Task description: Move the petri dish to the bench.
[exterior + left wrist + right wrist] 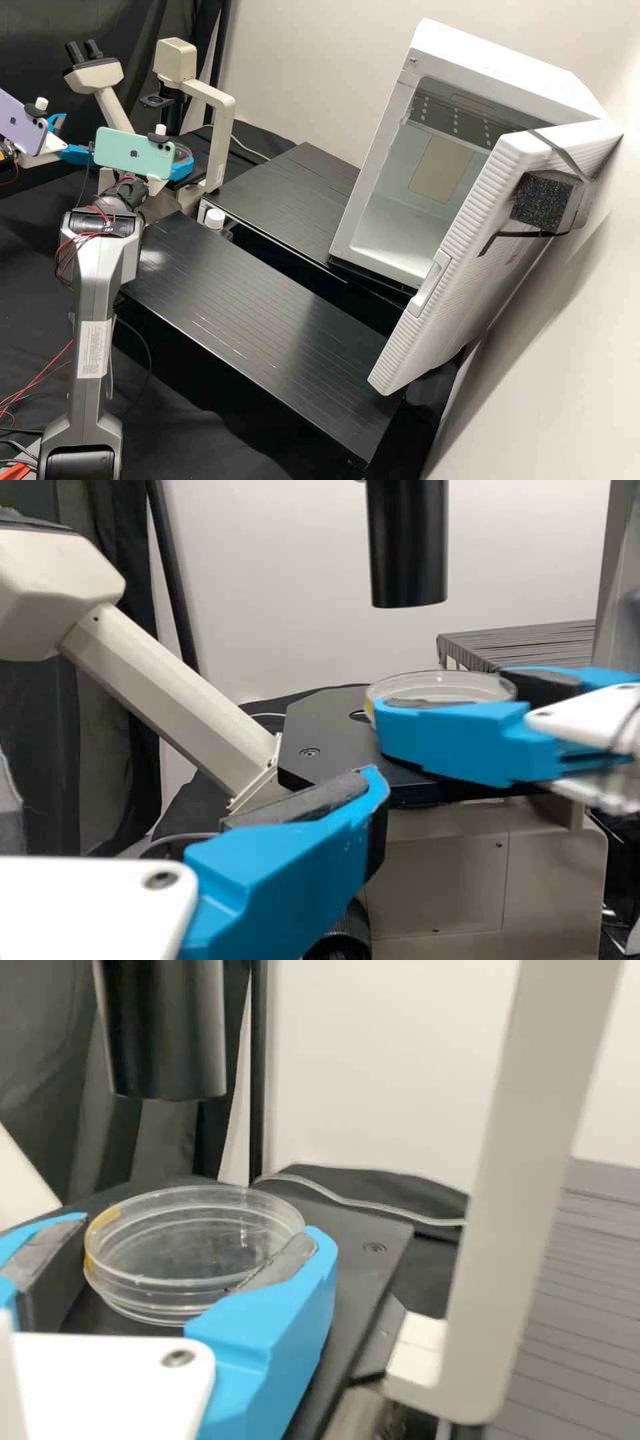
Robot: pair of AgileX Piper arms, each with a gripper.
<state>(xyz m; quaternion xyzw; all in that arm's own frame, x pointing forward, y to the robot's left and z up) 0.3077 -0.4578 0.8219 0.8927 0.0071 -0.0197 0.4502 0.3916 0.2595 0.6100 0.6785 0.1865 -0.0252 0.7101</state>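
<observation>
Held between the blue fingers of the right gripper, at the black stage of the microscope: the petri dish, taken by its side wall from opposite edges, presumably to spare the flat faces and keep a thin, slick thing level. Too little shown beneath the fingers to tell lifted from merely pinched on the stage. Directly above and behind those fingers, a black tube; to one side of them, the pale upright. Better, then, to rise only slightly and draw back out before turning, for fear of a knock and a slip. Spread wide at the left gripper, with nothing between the fingers, and set to one side of the dish, likely to leave the carrying path free. Well apart from both pairs of fingers, the slatted bench, to be reached next by the look of it; early in the task, with the grasp apparently made and the carry and a gentle, flat release left to do.
</observation>
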